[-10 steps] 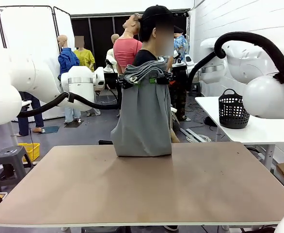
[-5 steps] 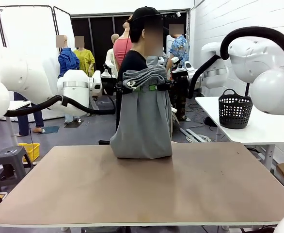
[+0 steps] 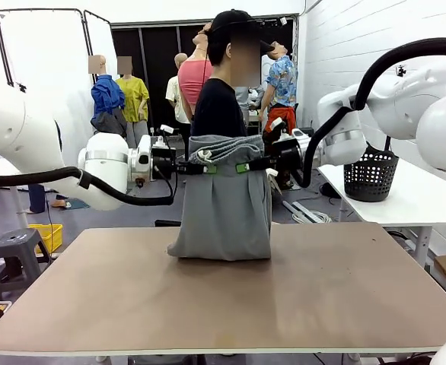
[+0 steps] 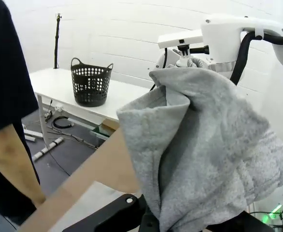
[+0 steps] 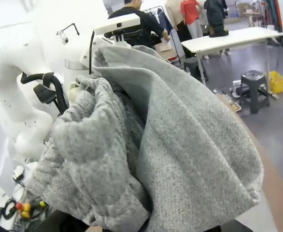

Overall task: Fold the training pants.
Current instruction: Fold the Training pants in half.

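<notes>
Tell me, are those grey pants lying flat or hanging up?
Hanging: both grippers, left and right, hold the pants up by the top, the bottom resting on the table.

A black mesh basket (image 3: pixel 371 173) sits on a white side table (image 3: pixel 406 204) — a grey stool (image 3: pixel 14 255) stands opposite.

Looks like a robotics lab / test hall: grey concrete floor (image 3: pixel 132 205), white partition screens (image 3: pixel 44 61), cables on floor (image 3: pixel 307 215), a white side table (image 3: pixel 406 201) w/ black basket (image 3: pixel 369 173), a plastic stool (image 3: pixel 14 258), people and mannequins standing in background.
</notes>
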Robot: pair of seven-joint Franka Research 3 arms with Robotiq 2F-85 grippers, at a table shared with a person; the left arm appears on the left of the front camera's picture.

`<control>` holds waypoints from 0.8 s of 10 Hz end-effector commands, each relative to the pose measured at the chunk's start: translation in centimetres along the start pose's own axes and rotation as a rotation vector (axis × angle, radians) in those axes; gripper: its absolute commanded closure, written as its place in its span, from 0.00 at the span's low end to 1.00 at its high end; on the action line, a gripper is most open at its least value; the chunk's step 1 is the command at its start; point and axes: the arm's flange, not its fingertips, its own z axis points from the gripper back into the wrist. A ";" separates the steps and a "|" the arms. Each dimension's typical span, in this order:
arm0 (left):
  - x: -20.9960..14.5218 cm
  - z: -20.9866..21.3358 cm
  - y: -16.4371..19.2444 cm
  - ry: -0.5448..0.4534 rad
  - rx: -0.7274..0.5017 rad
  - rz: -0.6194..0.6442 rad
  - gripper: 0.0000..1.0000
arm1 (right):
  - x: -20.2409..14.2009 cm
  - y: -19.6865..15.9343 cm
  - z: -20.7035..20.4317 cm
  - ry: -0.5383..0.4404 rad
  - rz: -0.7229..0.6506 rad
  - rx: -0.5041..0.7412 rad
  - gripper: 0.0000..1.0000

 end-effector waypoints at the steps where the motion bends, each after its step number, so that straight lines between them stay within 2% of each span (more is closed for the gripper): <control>1: 1.6 1.3 -0.8 -0.053 0.032 0.025 1.00 | 0.4 1.1 0.8 0.016 -0.022 -0.025 1.00; 2: 3.6 1.4 -1.0 -0.042 0.024 -0.060 1.00 | 3.2 1.4 1.1 0.055 0.078 -0.019 1.00; 3: -0.4 0.0 -0.3 -0.008 0.002 0.016 1.00 | -0.4 0.3 -0.1 0.002 -0.013 0.001 1.00; 8: -0.8 -0.2 -0.3 -0.004 0.001 0.023 1.00 | -0.4 0.1 -0.1 0.016 -0.011 0.002 1.00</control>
